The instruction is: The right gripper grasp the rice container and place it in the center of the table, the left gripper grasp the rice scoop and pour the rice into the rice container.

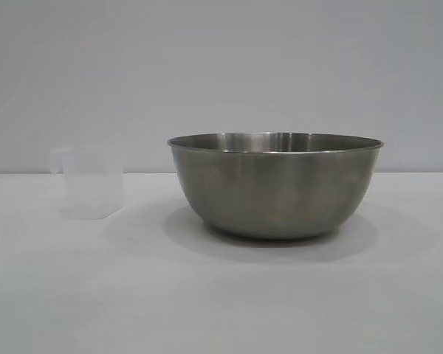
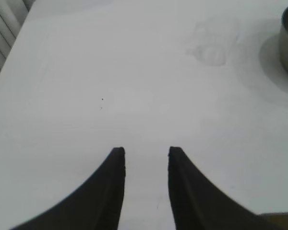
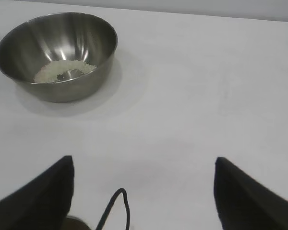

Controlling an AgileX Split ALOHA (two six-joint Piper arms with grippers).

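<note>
1. The rice container (image 1: 275, 184) sits in the middle of the table (image 1: 221, 295) in the outside view. It has been put where the rice goes.
2. The rice (image 3: 62, 71) lies in the bottom of the bowl, a thin pale layer. So the pouring looks done.
3. The rice scoop (image 1: 91, 181) stands upright at the left of the outside view, apart from the bowl. Nothing holds it.
4. The left gripper (image 2: 146, 152) has its fingers close together with only table between them. It grips nothing.
5. The right gripper (image 3: 144, 163) is spread wide and empty, away from the bowl.
6. Nothing else stands in the way.
</note>
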